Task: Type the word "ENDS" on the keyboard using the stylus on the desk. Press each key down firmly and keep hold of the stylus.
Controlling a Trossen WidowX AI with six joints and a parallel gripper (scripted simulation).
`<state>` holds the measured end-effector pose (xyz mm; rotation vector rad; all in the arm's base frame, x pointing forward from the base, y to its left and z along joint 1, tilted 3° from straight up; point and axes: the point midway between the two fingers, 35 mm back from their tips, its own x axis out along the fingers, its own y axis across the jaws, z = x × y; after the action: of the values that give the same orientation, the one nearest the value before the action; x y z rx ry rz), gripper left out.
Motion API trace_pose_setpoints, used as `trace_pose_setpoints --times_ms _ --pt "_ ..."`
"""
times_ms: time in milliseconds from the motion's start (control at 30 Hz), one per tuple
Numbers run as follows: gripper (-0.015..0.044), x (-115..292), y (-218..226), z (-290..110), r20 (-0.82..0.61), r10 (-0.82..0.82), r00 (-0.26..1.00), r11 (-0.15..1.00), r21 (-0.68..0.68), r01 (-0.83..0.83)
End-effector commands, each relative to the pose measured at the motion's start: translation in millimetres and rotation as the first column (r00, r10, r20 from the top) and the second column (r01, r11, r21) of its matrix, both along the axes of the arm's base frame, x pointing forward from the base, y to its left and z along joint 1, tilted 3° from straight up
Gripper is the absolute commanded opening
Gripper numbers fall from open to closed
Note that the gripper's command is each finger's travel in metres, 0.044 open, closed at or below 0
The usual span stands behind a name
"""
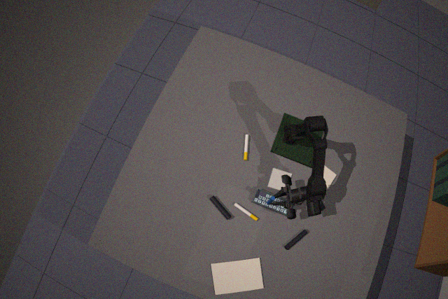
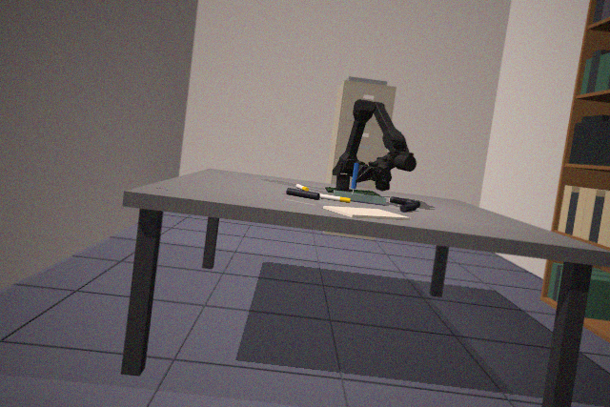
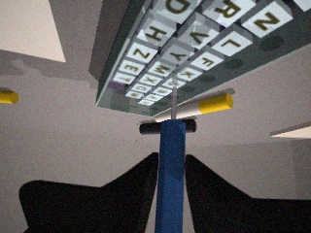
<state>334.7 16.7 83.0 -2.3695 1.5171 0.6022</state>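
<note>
My gripper [image 1: 280,197] [image 2: 361,173] [image 3: 171,159] is shut on the blue stylus [image 1: 271,199] [image 2: 355,174] [image 3: 171,170] and holds it upright over the keyboard [image 1: 261,194] [image 2: 369,197] [image 3: 194,44]. The keyboard is a small dark slab with pale lettered keys, lying on the grey table [image 1: 180,143] [image 2: 221,186]. In the wrist view the stylus's thin grey tip points at the small keys along one end of the keyboard. I cannot tell whether the tip touches a key.
Two white markers with yellow caps [image 1: 246,146] [image 1: 246,211] [image 3: 204,104] and two black bars [image 1: 220,207] [image 1: 295,239] lie around the keyboard. Paper sheets [image 1: 237,275] [image 1: 279,178] and a green mat [image 1: 289,143] under the arm's base are nearby. A bookshelf [image 1: 437,216] stands at the right.
</note>
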Motion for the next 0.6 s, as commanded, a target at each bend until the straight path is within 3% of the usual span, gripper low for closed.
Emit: trace_pose_setpoints --times_ms 0,567 --pt "0.0081 0.1 -0.6 -2.2 -0.001 0.001 1.0 1.0 -0.005 -0.001" --pt "0.0081 0.1 -0.7 -6.2 -0.001 0.001 1.0 1.0 -0.005 -0.001"
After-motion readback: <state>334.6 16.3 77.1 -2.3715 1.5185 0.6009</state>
